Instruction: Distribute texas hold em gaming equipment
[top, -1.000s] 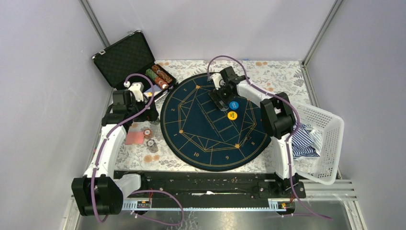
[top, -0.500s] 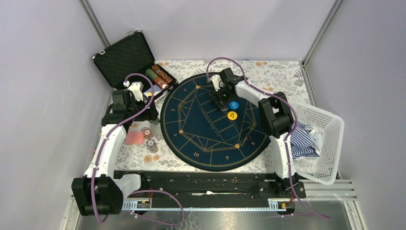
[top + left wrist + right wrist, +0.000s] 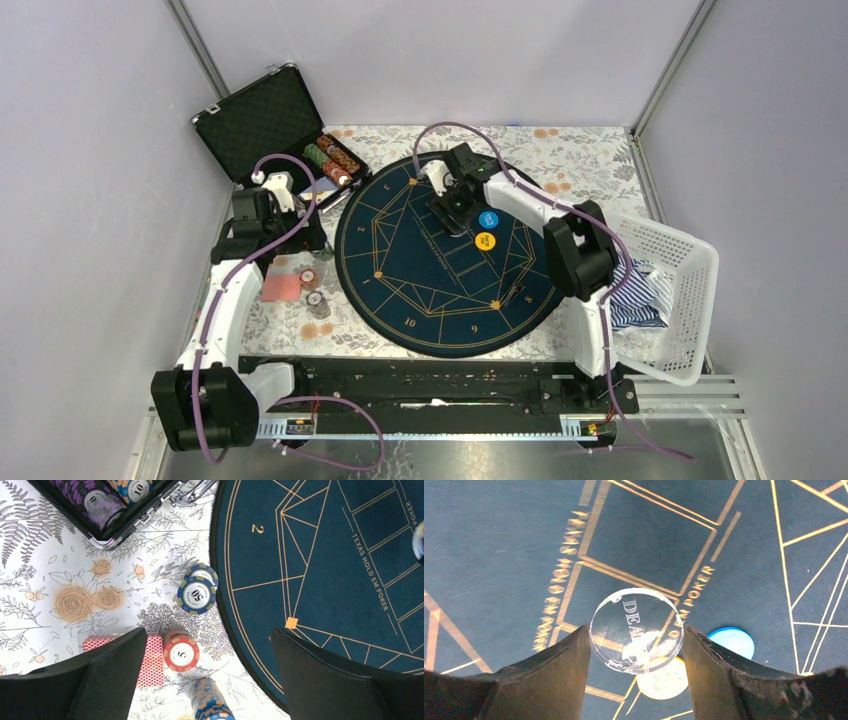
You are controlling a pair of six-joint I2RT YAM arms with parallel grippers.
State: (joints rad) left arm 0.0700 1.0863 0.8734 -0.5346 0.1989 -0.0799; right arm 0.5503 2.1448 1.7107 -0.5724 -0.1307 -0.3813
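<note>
Floral tabletop [image 3: 580, 150], round navy mat [image 3: 420, 290]; right gripper [image 3: 452, 212] over mat's 12 o'clock, left gripper [image 3: 312, 238] off its 9 o'clock edge.
Left wrist: jaws wide apart above chips [image 3: 196, 595], cards [image 3: 152, 660].
Right wrist: gripper clamps clear dealer button [image 3: 636, 630]; keep level, place clear of yellow button [image 3: 664, 682].

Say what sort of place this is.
Probably a robot lab test booth: plain walls, left arm and right arm bolted to a rail, a poker mat on a floral tablecloth.
</note>
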